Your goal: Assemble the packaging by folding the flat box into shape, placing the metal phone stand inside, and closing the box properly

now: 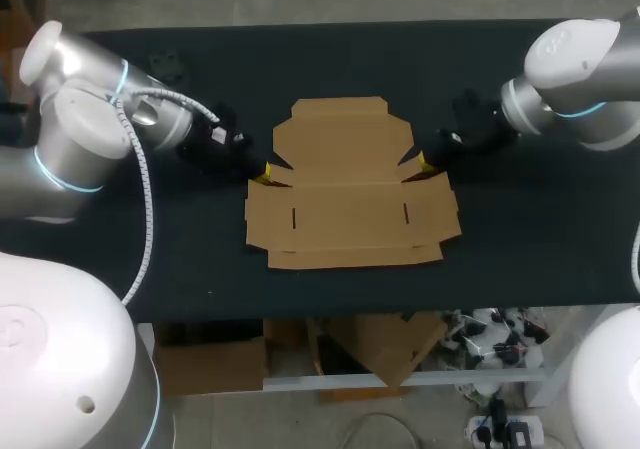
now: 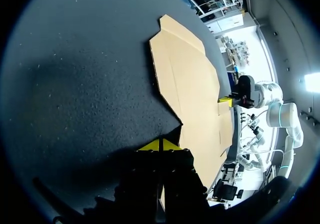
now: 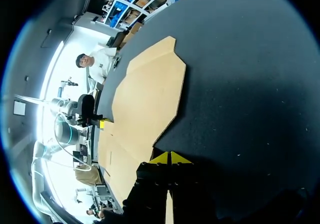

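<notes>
The flat cardboard box [image 1: 350,184] lies unfolded in the middle of the dark table, its flaps spread out. My left gripper [image 1: 262,172] rests low at the notch in the box's left side, its yellow tips pressed together with nothing between them. In the left wrist view the shut gripper [image 2: 161,145] sits just at the edge of the cardboard [image 2: 187,79]. My right gripper [image 1: 425,161] stands shut at the matching notch on the right side. In the right wrist view its gripper [image 3: 171,157] touches the corner of the cardboard [image 3: 145,99]. I cannot make out the metal phone stand for certain.
A small dark object [image 1: 167,67] lies at the back left of the table [image 1: 540,239]. Each wrist view shows my other arm's gripper across the cardboard, the right one [image 2: 226,100] and the left one [image 3: 101,122].
</notes>
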Controlling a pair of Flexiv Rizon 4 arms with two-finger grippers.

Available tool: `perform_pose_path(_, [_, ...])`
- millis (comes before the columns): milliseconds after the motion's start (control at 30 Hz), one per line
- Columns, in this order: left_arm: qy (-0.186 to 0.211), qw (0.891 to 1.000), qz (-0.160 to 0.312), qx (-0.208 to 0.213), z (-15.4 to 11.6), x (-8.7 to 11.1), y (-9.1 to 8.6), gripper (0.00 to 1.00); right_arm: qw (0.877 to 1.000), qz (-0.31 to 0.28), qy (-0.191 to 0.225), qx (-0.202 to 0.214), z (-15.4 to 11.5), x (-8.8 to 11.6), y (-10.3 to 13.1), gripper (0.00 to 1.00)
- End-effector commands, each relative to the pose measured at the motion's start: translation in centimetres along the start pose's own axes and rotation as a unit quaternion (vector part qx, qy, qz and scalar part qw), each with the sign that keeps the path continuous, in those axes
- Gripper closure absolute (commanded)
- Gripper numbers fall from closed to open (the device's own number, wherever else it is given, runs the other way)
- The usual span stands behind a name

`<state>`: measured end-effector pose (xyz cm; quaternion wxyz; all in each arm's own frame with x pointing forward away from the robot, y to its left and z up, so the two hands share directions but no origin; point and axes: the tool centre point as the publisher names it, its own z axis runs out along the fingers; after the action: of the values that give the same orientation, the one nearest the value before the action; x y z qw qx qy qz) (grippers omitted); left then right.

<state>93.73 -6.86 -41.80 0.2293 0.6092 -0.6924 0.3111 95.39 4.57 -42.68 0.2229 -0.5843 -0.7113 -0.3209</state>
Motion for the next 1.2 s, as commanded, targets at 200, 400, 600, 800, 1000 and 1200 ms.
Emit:
perform_pose_path(200, [-0.007, 1.0, 0.001, 0.005, 0.2, 0.1, 0.3, 1.0, 1.0, -0.001, -0.008, -0.004, -0.2, 0.9, -0.2, 1.0])
perform_pose_path(400, [-0.015, 1.0, 0.001, 0.009, 0.0, 0.3, 0.3, 1.0, 1.0, -0.001, -0.011, -0.003, -0.2, 1.1, -0.2, 1.0])
perform_pose_path(600, [-0.019, 1.0, 0.002, 0.012, -0.1, 0.4, 0.3, 1.0, 1.0, 0.0, -0.013, 0.0, -0.1, 1.2, -0.2, 1.0])
perform_pose_path(800, [-0.021, 1.0, 0.011, 0.012, 0.0, 0.7, 0.3, 1.0, 1.0, 0.003, -0.012, 0.005, 0.1, 1.0, -0.1, 1.0])
perform_pose_path(1000, [-0.032, 0.999, 0.026, 0.018, -0.2, 1.3, 0.3, 1.0, 1.0, 0.004, -0.013, 0.008, 0.1, 1.1, 0.0, 1.0])
perform_pose_path(1200, [-0.049, 0.998, 0.034, 0.025, -0.3, 1.7, 0.3, 1.0, 1.0, 0.008, -0.018, 0.013, 0.2, 1.2, 0.1, 1.0])
